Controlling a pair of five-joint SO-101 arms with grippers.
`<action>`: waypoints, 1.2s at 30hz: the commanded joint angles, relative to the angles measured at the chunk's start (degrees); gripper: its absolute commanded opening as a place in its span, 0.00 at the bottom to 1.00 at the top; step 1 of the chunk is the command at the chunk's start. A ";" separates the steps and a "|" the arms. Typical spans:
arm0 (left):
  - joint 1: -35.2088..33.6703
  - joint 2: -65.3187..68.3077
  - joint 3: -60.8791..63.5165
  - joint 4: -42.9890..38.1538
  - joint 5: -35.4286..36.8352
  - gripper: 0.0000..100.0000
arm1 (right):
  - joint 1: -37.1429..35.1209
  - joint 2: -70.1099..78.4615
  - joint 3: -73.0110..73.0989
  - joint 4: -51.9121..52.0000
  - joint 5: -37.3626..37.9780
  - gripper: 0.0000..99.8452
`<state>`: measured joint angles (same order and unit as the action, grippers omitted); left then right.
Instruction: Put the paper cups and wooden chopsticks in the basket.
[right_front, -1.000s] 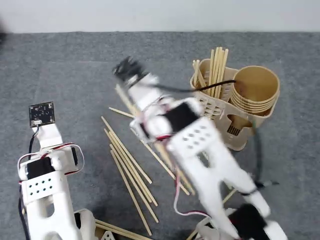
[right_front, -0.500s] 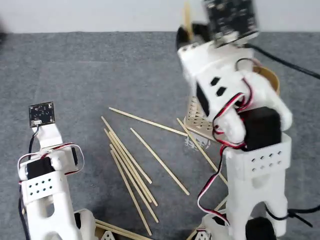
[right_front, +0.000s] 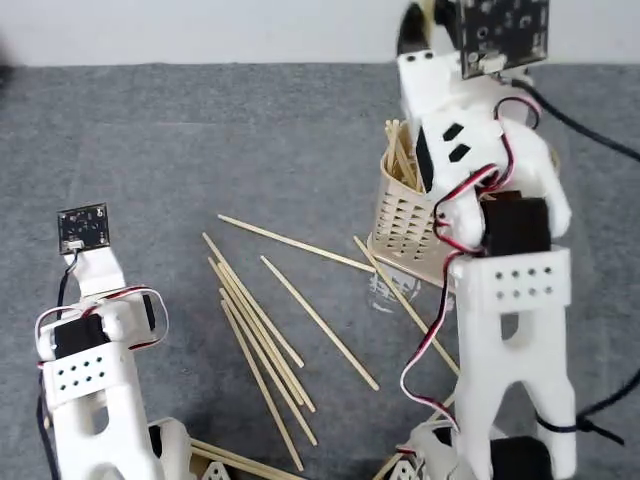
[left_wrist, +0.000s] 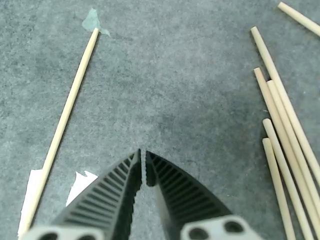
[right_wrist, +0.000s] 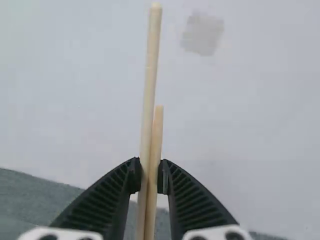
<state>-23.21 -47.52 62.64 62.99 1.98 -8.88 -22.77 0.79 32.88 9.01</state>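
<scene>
Right gripper (right_wrist: 149, 176): I had it clamped on two sticks (right_wrist: 151, 100), raised.
Left gripper (left_wrist: 144, 170): closed, empty, over mat (left_wrist: 190, 75).
Basket (right_front: 404, 222): my right arm (right_front: 505, 300) half-hid it.

You're working over a grey cloth mat (right_front: 200, 130), matt and coarse like felt. The chopsticks (right_front: 320, 323) are pale bare wood, smooth (dull rather than shiny). The basket (right_front: 405, 220) looks like matt beige moulded plastic. The left gripper (left_wrist: 144, 152) is ribbed matt black plastic, and the arm shells (right_front: 95, 410) are smooth white plastic.

White arms (right_front: 95, 390), black ribbed hands (left_wrist: 143, 156)
</scene>
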 joint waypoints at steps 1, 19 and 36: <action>0.09 0.18 -0.22 -1.14 -0.79 0.02 | 1.10 -6.37 14.42 -13.14 0.70 0.01; 0.09 -0.09 -0.66 -1.14 -0.79 0.02 | 0.48 -15.08 24.62 -3.38 0.70 0.14; 11.34 0.44 -15.69 15.65 -0.53 0.02 | -17.80 -25.89 33.49 35.91 -11.52 0.14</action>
<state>-14.95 -47.34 51.65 75.82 1.71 -24.62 -46.24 30.33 68.31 0.31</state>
